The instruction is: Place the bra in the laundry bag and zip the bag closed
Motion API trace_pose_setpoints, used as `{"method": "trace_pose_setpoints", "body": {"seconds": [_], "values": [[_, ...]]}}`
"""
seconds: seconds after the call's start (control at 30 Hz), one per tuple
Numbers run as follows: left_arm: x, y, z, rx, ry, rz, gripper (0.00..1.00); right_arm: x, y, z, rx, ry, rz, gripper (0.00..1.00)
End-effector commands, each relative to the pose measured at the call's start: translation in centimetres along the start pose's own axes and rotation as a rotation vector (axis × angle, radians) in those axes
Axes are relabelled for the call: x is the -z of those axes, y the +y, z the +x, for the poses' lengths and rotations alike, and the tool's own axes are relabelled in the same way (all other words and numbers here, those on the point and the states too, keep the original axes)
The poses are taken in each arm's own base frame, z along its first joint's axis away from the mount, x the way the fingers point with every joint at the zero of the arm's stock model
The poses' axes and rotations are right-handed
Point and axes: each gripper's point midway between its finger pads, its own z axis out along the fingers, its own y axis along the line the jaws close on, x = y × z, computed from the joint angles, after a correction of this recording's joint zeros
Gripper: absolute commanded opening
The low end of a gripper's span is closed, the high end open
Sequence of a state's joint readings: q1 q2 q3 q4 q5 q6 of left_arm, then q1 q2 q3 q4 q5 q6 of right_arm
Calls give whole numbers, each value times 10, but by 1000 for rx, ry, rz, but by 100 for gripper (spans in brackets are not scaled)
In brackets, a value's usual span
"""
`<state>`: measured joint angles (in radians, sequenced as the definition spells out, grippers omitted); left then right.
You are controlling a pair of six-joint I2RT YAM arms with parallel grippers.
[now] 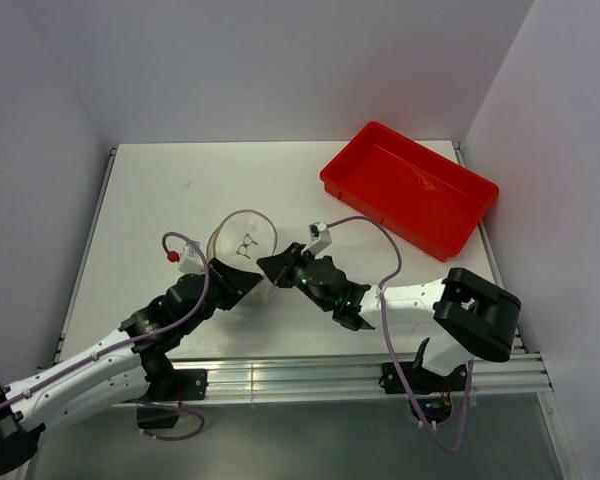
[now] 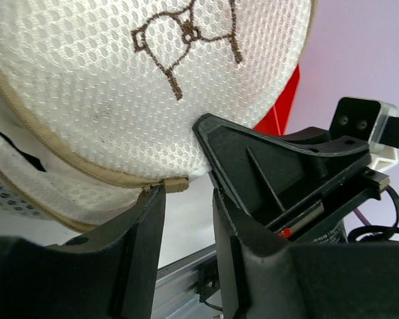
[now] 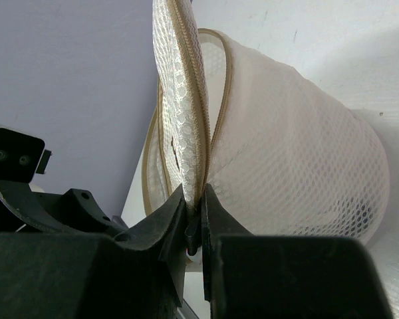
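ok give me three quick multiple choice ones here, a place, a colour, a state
1. Where on the table is the tray? A near left B far right C centre
2. What colour is the bag's zip? A blue B black C tan
3. The right jaws are: A shut on the bag's edge B open over the tray C open on the table
Key: 1 B, the top view shows it in the far right corner; 2 C, the left wrist view shows tan tape; 3 A, the right wrist view shows them pinching the mesh edge.
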<state>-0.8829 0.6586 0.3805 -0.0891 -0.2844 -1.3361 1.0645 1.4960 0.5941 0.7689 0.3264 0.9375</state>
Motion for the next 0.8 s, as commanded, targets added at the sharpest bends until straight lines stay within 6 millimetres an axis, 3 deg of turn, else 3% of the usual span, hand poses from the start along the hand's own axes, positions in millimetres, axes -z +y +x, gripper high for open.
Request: {"method": "trace_pose_setpoints", "body": {"seconds": [0.0,0.2,0.47,0.57,0.6,0.63,0.77], "values": [[-1,6,-9,-43,-45,-39,41,8,26,-21,-9,-72,-75,0],[-11,12,-7,-117,-39,-104,45,9,31,-19,8,-69,-85,0],[-13,5,-12,-130,-56,-86,43,7,35,-11,28,-43,-92,0],[-12,4,-12,-135,-56,-83,36,7,35,-12,28,-48,-89,0],[-12,3,-11,-135,-53,-81,25,7,34,-13,27,-53,-85,0],[-11,5,-11,-135,-53,-83,21,7,32,-14,30,-56,-79,0],[-7,13,-9,-137,-39,-105,19,6,33,-13,27,-51,-81,0]]}}
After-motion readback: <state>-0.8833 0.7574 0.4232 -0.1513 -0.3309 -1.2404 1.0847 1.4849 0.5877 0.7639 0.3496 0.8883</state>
